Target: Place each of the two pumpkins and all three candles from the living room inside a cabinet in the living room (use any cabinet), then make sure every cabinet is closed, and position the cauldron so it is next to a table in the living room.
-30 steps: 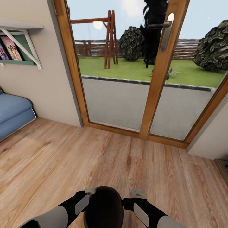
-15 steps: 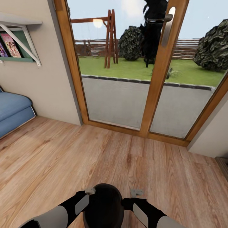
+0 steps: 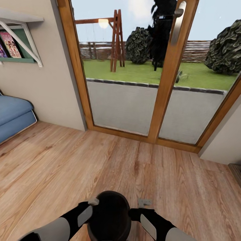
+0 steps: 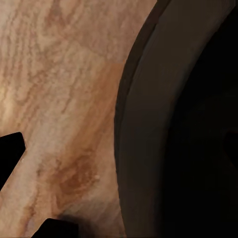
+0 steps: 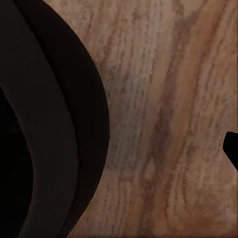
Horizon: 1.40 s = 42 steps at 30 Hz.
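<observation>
Matte black cauldron (image 3: 109, 214) sits lowest and nearest in the head view, carried between both arms above the wood floor (image 3: 100, 160). Left gripper (image 3: 93, 202) at one side of the rim, right gripper (image 3: 145, 203) just off the other — whether either actually clamps it cannot be told. Beyond, bare planks; a blue sofa (image 3: 13, 117) off left; glass patio doors (image 3: 157, 83) ahead with lawn behind. No table ahead — best to keep the pot level, arms evenly pressed, and turn slowly toward one.
</observation>
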### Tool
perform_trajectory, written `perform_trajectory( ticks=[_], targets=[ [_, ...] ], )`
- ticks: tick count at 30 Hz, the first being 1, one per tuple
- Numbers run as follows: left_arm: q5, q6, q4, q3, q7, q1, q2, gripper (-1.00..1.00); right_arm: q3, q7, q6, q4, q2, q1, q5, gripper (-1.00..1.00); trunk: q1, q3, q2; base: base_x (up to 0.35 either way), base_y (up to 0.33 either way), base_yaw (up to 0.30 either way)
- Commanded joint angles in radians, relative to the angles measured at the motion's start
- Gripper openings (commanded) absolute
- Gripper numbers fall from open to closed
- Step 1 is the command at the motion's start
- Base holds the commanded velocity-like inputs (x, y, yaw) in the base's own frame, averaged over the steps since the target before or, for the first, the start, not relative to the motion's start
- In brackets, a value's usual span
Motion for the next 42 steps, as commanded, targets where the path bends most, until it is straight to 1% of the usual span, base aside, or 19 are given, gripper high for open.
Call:
perform_trajectory(
  ticks=[1,4,10,24,33,35,36,37,39,40,42],
  targets=[
    [0.002,0.0,-0.002,-0.001,-0.001,0.0,0.009,1.0,-0.002,0.011,-0.002,0.013,0.001,0.002,-0.003,1.0,0.001,0.0,0.0,0.0,0.0,0.0],
    [0.004,0.001,-0.006,-0.001,-0.001,0.0,0.025,1.0,-0.002,0.011,-0.002,0.013,0.001,0.002,-0.003,1.0,0.001,0.0,0.0,0.0,0.0,0.0],
    [0.002,0.001,-0.003,-0.001,-0.001,0.0,0.03,1.0,-0.002,0.011,-0.002,0.013,0.001,0.002,-0.003,1.0,0.001,0.0,0.0,0.0,0.0,0.0],
    [0.003,-0.006,-0.003,-0.004,-0.002,0.001,0.024,1.0,-0.003,0.011,-0.004,0.013,0.001,0.002,-0.003,1.0,0.001,0.0,0.0,0.0,0.0,0.0],
    [0.003,-0.014,-0.004,-0.004,-0.001,0.001,0.019,1.0,0.003,0.025,-0.002,0.008,0.004,0.003,-0.003,1.0,0.001,0.0,0.0,0.0,0.0,0.0],
    [0.003,-0.014,-0.005,-0.004,-0.001,0.001,0.019,1.0,0.029,0.026,-0.002,0.007,0.006,0.005,-0.003,1.0,0.001,0.0,0.0,0.0,0.0,0.0],
    [0.003,-0.014,-0.005,-0.004,-0.001,0.001,0.019,1.0,0.054,0.026,-0.002,0.006,0.009,0.005,-0.004,1.0,0.001,0.0,0.0,0.0,0.0,0.0],
    [0.003,-0.014,-0.005,-0.004,-0.001,0.001,0.019,1.0,0.096,0.026,-0.002,0.004,0.014,0.005,-0.004,1.0,0.001,0.0,0.0,0.0,0.0,0.0],
    [0.003,-0.014,-0.005,-0.004,-0.001,0.001,0.019,1.0,0.144,0.025,-0.002,0.001,0.019,0.006,-0.005,1.0,0.001,0.0,0.0,0.0,0.0,0.0],
    [0.003,-0.014,-0.005,-0.004,-0.001,0.001,0.019,1.0,0.163,0.024,-0.002,0.0,0.02,0.006,-0.005,1.0,0.001,0.0,0.0,0.0,0.0,0.0],
    [0.003,-0.014,-0.005,-0.004,-0.001,0.001,0.019,1.0,0.174,0.023,-0.002,0.0,0.022,0.006,-0.005,1.0,0.001,0.0,0.0,0.0,0.0,0.0]
  ],
)
